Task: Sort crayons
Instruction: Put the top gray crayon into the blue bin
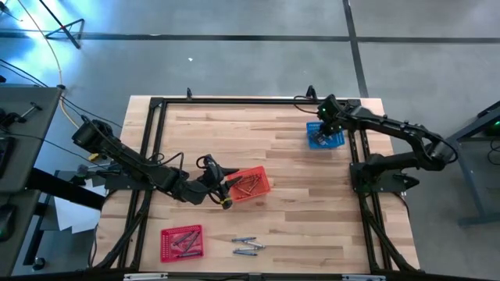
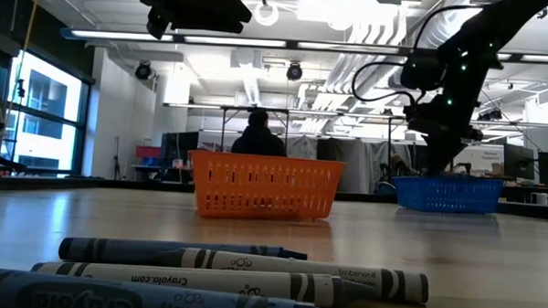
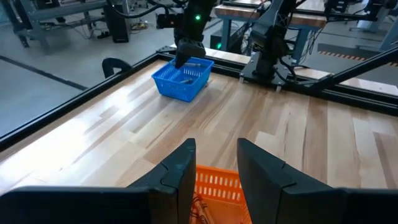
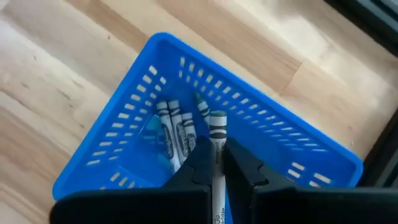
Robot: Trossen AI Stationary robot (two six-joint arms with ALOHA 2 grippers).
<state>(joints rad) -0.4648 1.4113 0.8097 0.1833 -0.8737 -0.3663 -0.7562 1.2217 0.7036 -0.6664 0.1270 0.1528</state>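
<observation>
Right gripper (image 4: 216,163): your jaws are pinched on a grey crayon (image 4: 216,134), whose free end pokes forward past the fingertips, over the blue basket (image 4: 124,180).
Beyond those jaws: a few more crayons (image 4: 176,134) lie on the basket floor, just past the held tip.
Risk on release: the stick looks gripped near one end; if you open while it hangs this high it could bounce off the others or tip over the near wall.
Left gripper (image 3: 212,163): your jaws stand spread with nothing between them, above the orange basket (image 3: 219,186).
Risk there: coming down with the jaws this wide, a finger (image 3: 180,168) could catch the mesh rim and drag the basket.
The low view gives you: loose crayons (image 2: 251,274) on the bare table, nearest the camera.
Only the high view gives you: a third, red basket (image 1: 181,243) beside those loose sticks, well apart from both jaws.
Hedge: the orange basket's contents are too small to name, probably red-orange crayons.
</observation>
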